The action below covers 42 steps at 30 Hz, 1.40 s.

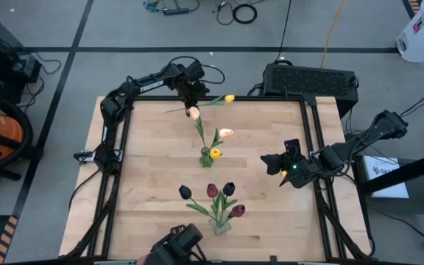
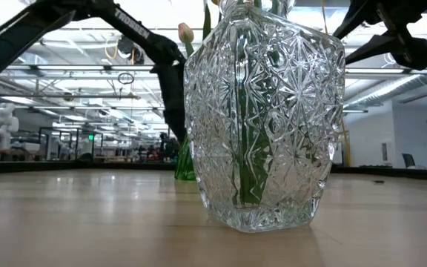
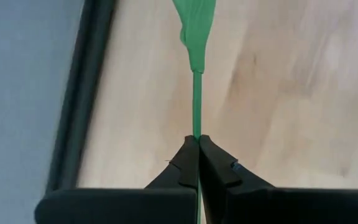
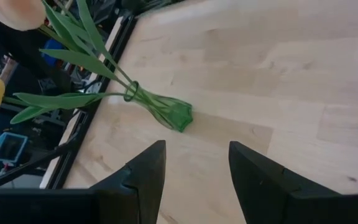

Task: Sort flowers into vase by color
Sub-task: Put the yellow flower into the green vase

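Note:
My left gripper (image 1: 191,94) is over the table's far edge, shut on a yellow tulip (image 1: 230,98). The tulip's stem lies about level, its head pointing toward the table's right. A small green vase (image 1: 207,157) at mid-table holds two peach tulips (image 1: 193,112) and a yellow one (image 1: 215,153). A clear cut-glass vase (image 1: 221,225) near the near edge holds several dark red and near-black tulips (image 1: 212,191). My right gripper (image 1: 274,163) is open, to the right of the green vase (image 4: 166,113), touching nothing. My left gripper pinches the yellow tulip's thin green stem (image 3: 197,127) between its two fingertips, partway along it, below a leaf (image 3: 195,25). The fingers come from above. The tulip is lifted clear of the table, with its head on one side of the fingers and the stem's end on the other.
A black box (image 1: 311,79) sits beyond the table's far right corner, with cables on the floor behind it. Bare wood lies to the left and right of the two vases. In the low view the clear vase (image 2: 265,119) fills the foreground, the green vase (image 2: 185,165) behind it.

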{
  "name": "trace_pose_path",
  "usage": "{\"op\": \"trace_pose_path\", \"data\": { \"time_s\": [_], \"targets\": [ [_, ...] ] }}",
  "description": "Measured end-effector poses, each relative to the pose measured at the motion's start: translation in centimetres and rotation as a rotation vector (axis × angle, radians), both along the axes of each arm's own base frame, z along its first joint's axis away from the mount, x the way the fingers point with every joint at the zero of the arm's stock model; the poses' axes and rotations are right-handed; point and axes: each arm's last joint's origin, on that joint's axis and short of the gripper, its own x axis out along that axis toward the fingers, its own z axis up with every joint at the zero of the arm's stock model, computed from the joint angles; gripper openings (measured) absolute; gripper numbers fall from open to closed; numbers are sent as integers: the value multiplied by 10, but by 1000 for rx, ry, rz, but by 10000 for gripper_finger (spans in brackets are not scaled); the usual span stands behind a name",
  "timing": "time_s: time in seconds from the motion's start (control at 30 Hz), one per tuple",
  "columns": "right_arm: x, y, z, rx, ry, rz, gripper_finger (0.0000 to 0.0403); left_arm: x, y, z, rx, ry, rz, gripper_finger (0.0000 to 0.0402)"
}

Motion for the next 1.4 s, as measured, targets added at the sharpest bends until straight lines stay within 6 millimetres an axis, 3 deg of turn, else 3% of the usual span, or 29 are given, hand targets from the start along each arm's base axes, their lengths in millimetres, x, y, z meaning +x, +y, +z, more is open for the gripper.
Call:
{"op": "trace_pose_path", "data": {
  "time_s": [0.3,0.5,0.67,1.0,1.2,1.4],
  "targets": [
    [0,0,0,-9,0,-1,169,-8,-9,-15,-100,94,51,0],
    [0,0,0,-12,6,-1,169,-25,-4,-8,-153,128,137,0],
    [-1,-1,-1,-18,18,0,169,-47,-13,31,-137,99,190,0],
    [-4,-2,-3,-37,57,1,169,-93,-55,117,-11,-98,325,0],
    [-4,-2,-4,-57,73,18,169,-122,-97,158,97,-189,458,0],
    [-4,-2,-4,-112,107,64,169,-137,-153,197,190,-360,530,0]
  ]
}}
